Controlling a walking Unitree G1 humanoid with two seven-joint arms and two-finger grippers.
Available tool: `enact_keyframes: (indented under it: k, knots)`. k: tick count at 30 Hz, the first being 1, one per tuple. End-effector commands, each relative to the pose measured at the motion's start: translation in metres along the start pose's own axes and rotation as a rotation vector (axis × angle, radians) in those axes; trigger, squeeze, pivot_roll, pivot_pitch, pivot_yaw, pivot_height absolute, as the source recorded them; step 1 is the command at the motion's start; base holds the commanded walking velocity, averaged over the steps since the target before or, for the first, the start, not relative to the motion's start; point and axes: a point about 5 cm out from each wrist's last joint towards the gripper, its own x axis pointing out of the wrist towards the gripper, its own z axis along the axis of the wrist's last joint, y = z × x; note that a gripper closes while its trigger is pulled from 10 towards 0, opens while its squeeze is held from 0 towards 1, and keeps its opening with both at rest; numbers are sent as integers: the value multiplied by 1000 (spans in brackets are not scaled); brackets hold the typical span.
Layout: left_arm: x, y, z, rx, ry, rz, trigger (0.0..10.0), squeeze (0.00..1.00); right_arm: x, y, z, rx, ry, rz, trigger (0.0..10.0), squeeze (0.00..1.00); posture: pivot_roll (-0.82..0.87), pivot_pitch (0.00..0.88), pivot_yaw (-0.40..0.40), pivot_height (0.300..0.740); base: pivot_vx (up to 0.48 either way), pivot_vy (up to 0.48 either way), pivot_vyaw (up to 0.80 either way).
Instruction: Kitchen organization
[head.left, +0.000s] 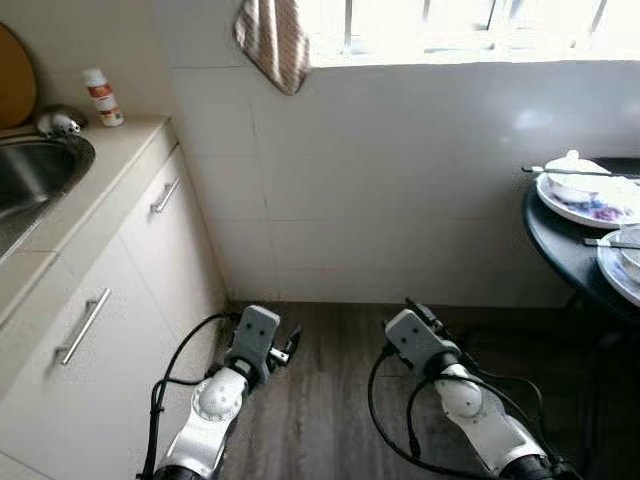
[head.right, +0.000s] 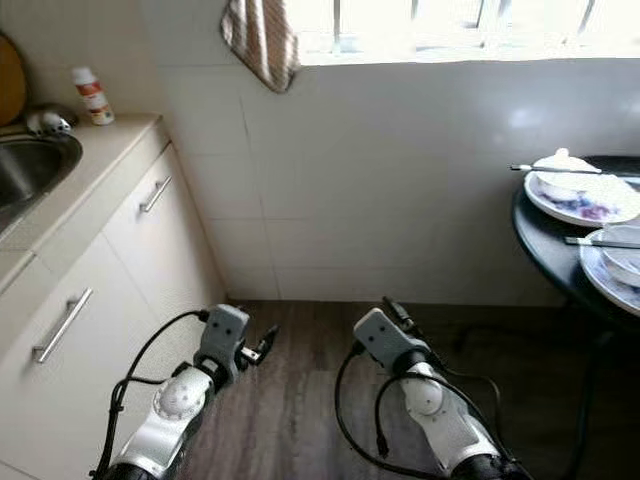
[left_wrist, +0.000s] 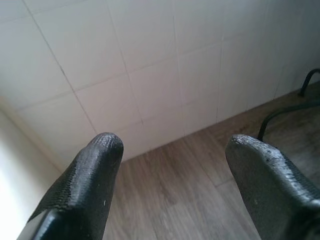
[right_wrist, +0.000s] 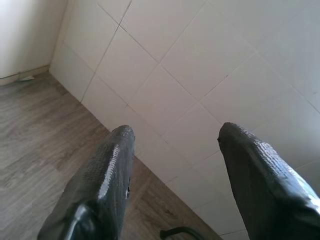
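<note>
A beige table (head.left: 110, 160) with a steel sink (head.left: 35, 170) is running along the wall, well to the left of the left pincer (left_wrist: 172, 185) and above it. A white bottle (head.left: 103, 97) is standing on its far corner, near the sink. A dark round table (head.left: 560, 245) is standing well to the right of the right pincer (right_wrist: 172, 175), carrying white plates (head.left: 585, 205) and a bowl (head.left: 575, 178). A wood-grain floor (head.left: 330, 390) is lying beneath both pincers.
</note>
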Motion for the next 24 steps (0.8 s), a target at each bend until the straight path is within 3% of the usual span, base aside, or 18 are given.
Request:
enact_keyframes:
  k: [1, 8, 24]
  knots:
    - [2, 1, 4, -7, -10, 5, 10000, 0, -1, -1, -1, 10, 6, 1, 10000, 0, 41, 0, 45, 740, 0, 0, 0]
    - [2, 1, 3, -18, -7, 2, 10000, 0, -1, -3, -1, 11, 0, -11, 10000, 0, 38, 0, 45, 740, 0, 0, 0]
    - [4, 1, 4, -40, -3, 2, 10000, 0, 0, -11, 3, -62, -25, -74, 10000, 0, 37, 0, 43, 740, 424, 0, 0]
